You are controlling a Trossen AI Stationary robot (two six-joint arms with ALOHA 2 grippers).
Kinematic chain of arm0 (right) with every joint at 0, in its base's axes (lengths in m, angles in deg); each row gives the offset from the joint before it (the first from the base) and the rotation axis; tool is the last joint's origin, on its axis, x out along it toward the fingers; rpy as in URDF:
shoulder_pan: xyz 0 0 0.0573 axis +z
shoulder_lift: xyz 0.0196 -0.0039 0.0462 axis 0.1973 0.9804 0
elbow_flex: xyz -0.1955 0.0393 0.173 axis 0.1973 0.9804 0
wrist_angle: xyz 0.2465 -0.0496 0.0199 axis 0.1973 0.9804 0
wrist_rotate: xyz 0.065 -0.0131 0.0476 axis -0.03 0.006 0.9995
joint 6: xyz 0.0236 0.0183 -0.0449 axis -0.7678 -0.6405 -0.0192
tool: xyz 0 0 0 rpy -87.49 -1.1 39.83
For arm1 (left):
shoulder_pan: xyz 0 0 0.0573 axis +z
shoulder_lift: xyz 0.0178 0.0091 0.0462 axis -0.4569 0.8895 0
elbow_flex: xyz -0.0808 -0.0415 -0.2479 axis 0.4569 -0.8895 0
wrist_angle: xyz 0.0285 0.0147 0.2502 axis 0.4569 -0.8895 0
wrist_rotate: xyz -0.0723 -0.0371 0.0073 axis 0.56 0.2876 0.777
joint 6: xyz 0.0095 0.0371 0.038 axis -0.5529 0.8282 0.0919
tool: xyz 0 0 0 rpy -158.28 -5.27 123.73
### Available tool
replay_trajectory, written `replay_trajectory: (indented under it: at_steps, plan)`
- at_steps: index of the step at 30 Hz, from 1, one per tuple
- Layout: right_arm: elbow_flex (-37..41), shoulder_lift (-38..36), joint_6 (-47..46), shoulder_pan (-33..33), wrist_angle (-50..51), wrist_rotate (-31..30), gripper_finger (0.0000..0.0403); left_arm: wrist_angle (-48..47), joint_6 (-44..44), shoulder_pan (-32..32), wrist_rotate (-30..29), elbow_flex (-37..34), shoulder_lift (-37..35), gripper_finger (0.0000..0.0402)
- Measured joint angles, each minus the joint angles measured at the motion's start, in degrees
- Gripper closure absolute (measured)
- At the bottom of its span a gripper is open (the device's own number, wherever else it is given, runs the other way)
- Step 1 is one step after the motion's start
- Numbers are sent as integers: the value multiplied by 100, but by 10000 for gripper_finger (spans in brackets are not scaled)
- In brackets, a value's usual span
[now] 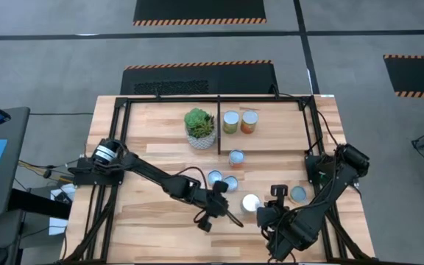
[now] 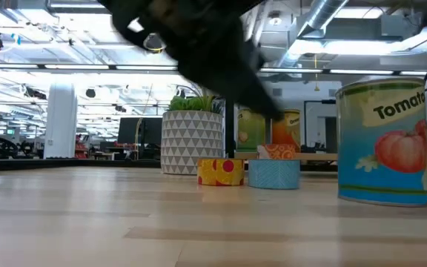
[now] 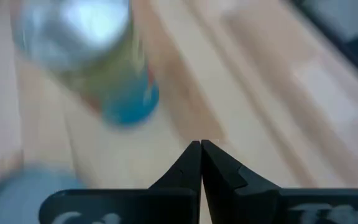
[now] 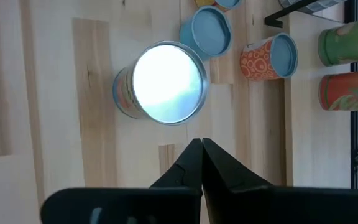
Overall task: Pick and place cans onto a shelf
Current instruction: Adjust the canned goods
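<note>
A silver-topped tomato can [image 1: 250, 203] [image 4: 161, 82] [image 2: 384, 141] stands upright on the table's near middle. My left gripper [image 1: 228, 207] [image 3: 201, 152] is shut, just left of the can. My right gripper [image 1: 265, 216] [image 4: 202, 149] is shut, above the table just right of and nearer than the can. Two low pale-blue-topped tins [image 1: 215, 177] [image 1: 231, 182] stand beyond it. An orange can [image 1: 236, 157] and another can [image 1: 298, 193] stand nearby. A green can [image 1: 231, 121] and an orange can [image 1: 249, 121] stand at the far side of the black-framed wooden shelf [image 1: 164, 118].
A green succulent in a white patterned pot [image 1: 199, 126] [image 2: 191, 141] stands left of the shelf's thin black centre bar [image 1: 218, 125]. Bare wood lies on the table's left half [image 1: 146, 221]. Black frame tubes run along the table's left and right sides.
</note>
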Motion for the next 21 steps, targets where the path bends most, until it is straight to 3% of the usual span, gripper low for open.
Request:
replay_trajectory:
  at_steps: [5, 9, 12, 17, 21]
  plan:
    - [0, 0, -180, 33, 84, -449, 376, -1785, 225, -49, -621, -2, -556, 401]
    - [25, -23, -719, -79, 552, -1451, 383, -3188, 412, -43, -941, -4, -1074, 401]
    - [150, -305, -914, -181, 507, -2035, 389, -4142, 119, 23, -1544, -65, -1457, 401]
    - [369, -630, -1056, -769, 491, -2175, 383, -4143, -456, 232, -2611, -852, -2127, 402]
    - [502, -782, -924, -1338, 514, -1987, 375, -2842, -570, 533, -2522, -1829, -2442, 401]
